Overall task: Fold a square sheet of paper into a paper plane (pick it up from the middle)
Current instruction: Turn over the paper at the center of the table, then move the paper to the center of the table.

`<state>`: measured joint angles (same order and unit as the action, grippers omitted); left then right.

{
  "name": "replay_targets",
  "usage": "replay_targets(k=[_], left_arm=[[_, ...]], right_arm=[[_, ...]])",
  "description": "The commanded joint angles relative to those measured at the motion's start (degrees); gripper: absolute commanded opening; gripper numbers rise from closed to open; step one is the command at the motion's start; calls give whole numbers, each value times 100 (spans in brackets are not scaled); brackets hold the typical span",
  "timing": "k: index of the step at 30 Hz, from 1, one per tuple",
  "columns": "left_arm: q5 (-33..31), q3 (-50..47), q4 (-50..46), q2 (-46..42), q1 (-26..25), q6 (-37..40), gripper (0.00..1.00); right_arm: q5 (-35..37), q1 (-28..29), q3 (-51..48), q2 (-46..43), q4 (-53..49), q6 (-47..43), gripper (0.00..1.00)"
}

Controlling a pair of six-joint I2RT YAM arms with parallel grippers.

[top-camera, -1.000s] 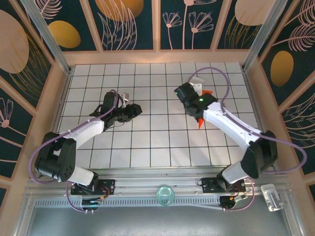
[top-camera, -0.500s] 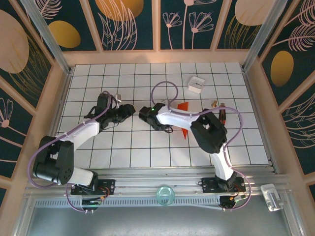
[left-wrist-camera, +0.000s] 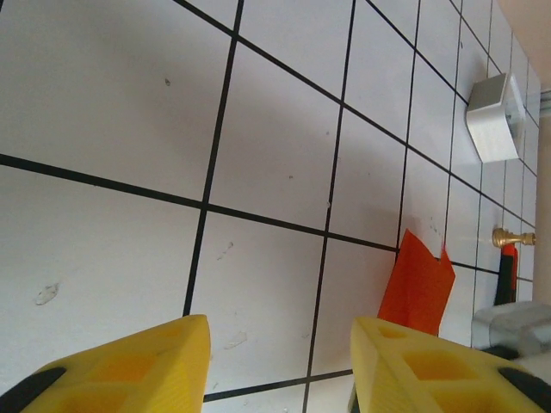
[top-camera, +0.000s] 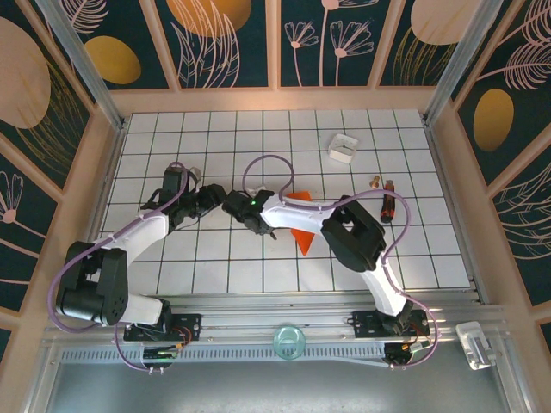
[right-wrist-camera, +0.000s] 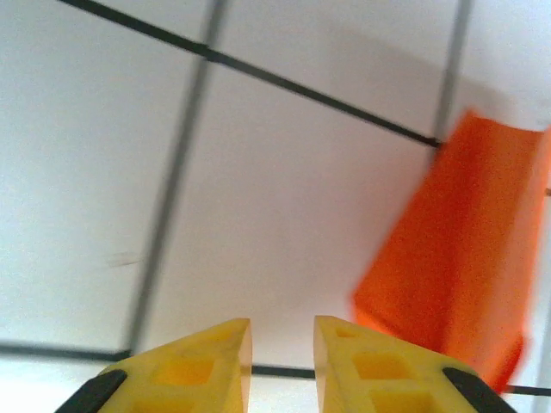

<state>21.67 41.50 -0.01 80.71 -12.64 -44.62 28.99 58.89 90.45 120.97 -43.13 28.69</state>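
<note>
Left gripper [left-wrist-camera: 280,366] apart, right gripper [right-wrist-camera: 282,361] narrowly apart — both empty; folded paper [right-wrist-camera: 465,284] just beside, bare tiles [right-wrist-camera: 258,189] ahead.

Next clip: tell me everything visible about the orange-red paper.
The folded orange-red paper looks thin and matte, creased lengthwise into a narrow shape that tapers to a point toward the near edge. It lies on the white gridded table, right of centre. The right arm's white link crosses above its middle, hiding that part. Nothing grips it.
</note>
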Motion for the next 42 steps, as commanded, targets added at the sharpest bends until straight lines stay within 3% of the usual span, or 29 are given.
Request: replay_targets(k=[1, 3, 8, 11, 14, 19, 23, 27, 36, 42], left_arm=[[221, -218, 190, -168, -55, -262, 45], [206, -350, 396, -275, -402, -505, 43], [110, -271, 1332, 150, -1921, -1322, 41], [16, 283, 1455, 887, -2637, -1342, 42], [127, 928, 1392, 1683, -2994, -1244, 42], [42, 1879, 758, 2658, -3034, -735, 39], [-84, 2529, 173, 3140, -3001, -427, 31], [22, 2627, 194, 3313, -2956, -330, 21], [908, 2628, 350, 3468, -2744, 284, 1], [1829, 2372, -240, 3051, -2583, 1286, 0]], right_arm=[[-1225, -138, -545, -1252, 1194, -108, 26], [-1818, -428, -1325, -2019, 1746, -83, 26], [-3514, -1788, -3431, -3799, 2943, -41, 25], [-3777, -2526, -4002, -4322, 2939, -84, 25], [-3849, -2987, -4301, -4625, 2876, -151, 25], [-4007, -3238, -4575, -4767, 2947, -162, 25], [-3998, -3239, -4672, -4767, 2913, -188, 25], [-3959, -3237, -4709, -4824, 2841, -216, 25], [-3816, -3251, -4660, -4885, 2578, -334, 24], [-3932, -3241, -4784, -5149, 2542, -432, 25]])
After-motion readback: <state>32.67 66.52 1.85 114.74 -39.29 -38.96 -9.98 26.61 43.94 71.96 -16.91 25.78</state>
